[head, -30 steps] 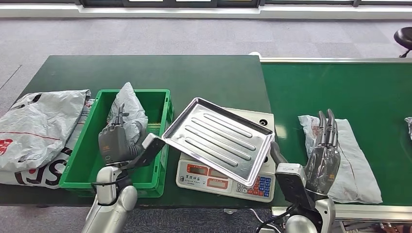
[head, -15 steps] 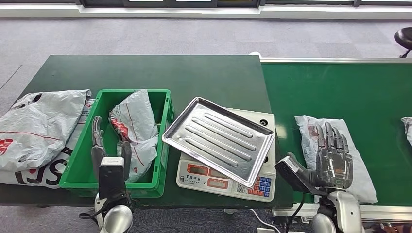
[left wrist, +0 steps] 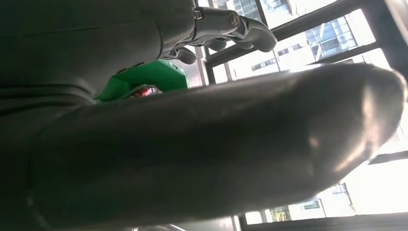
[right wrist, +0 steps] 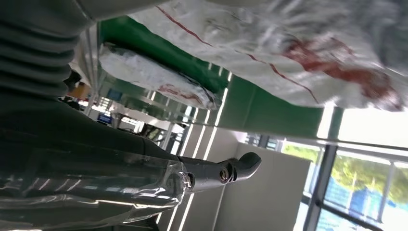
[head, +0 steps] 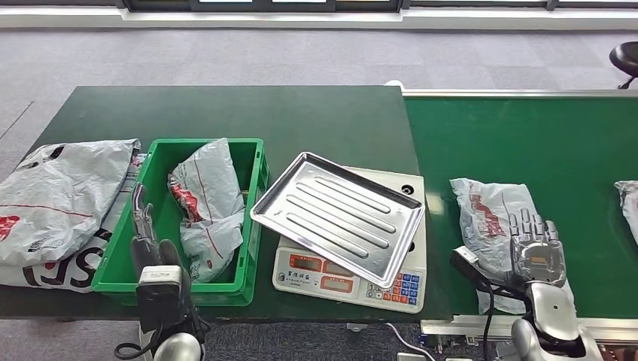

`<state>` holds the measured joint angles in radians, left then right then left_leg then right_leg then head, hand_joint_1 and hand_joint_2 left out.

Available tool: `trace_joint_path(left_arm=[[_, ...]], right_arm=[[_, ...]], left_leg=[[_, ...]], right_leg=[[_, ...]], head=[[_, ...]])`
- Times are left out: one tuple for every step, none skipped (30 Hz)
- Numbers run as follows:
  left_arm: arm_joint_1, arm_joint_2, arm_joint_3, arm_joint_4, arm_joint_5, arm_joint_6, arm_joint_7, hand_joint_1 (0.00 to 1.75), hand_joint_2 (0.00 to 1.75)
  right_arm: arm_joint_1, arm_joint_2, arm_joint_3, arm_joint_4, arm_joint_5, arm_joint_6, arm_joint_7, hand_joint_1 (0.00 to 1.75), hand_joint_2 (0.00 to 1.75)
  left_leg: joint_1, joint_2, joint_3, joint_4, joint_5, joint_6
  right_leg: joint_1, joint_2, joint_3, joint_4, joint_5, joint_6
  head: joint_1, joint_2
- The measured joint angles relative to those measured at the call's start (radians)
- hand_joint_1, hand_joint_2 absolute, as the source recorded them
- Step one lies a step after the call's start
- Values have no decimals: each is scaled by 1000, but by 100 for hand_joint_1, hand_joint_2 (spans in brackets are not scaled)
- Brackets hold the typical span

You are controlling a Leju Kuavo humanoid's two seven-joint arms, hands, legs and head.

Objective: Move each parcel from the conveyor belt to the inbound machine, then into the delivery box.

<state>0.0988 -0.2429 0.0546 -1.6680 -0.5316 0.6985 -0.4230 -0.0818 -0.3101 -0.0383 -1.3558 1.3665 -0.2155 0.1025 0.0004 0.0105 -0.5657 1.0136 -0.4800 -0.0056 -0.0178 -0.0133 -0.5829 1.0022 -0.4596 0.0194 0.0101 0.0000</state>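
Count: you have one parcel in the green delivery box [head: 256, 169], one under the right hand, a third at the belt's far right edge.

The boxed parcel [head: 207, 207] is a crumpled grey poly bag with red print, lying against the box's right wall. The left hand [head: 143, 229] hangs over the box's left side, fingers straight and apart, holding nothing. The right hand [head: 536, 252] lies flat on the belt parcel [head: 493, 214], fingers spread over its near end; it does not grip. That bag is grey-white with red marks, wrinkled. The edge parcel [head: 629, 203] is cut off. The scale [head: 353, 278] carries one tilted steel tray [head: 338, 218]. Two large printed bags [head: 56, 203] lie left of the box. Dark green table [head: 226, 113], green conveyor belt [head: 527, 143], grey carpet [head: 301, 56].
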Motion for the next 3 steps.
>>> trace_joint_path(left_arm=[[6, 0, 0, -4, 1, 0, -3, 0, 0], [12, -2, 0, -8, 1, 0, -7, 0, 0], [16, -2, 0, -10, 0, 0, -9, 0, 0]], right_arm=[[-20, -17, 0, 48, 4, 7, 9, 0, 175], [-43, -32, 0, 101, 10, 6, 18, 0, 175], [-54, -40, 0, 127, 15, 3, 23, 0, 175]], left_leg=[[0, 0, 0, 0, 0, 0], [0, 0, 0, 0, 0, 0], [0, 0, 0, 0, 0, 0]], right_leg=[[0, 0, 0, 0, 0, 0], [0, 0, 0, 0, 0, 0], [0, 0, 0, 0, 0, 1]], head=[[0, 0], [0, 0], [0, 0]])
